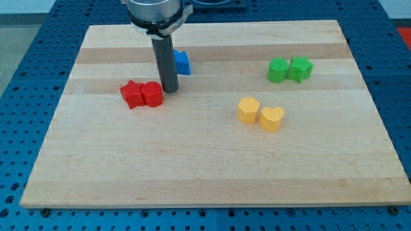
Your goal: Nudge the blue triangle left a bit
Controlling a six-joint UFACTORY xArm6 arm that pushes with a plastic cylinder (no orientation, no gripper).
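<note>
The blue triangle (183, 62) lies on the wooden board (212, 160) near the view's top, left of centre, partly hidden behind the rod. My tip (170, 90) rests on the board just below and slightly left of the blue triangle. It stands right next to the red cylinder (153, 94), at its right side. A red star (133, 94) touches the red cylinder on its left.
A green cylinder (277, 70) and a green star-like block (300, 68) sit together at the upper right. A yellow hexagon-like block (248, 110) and a yellow heart (271, 119) sit together right of centre. The blue perforated table (26, 96) surrounds the board.
</note>
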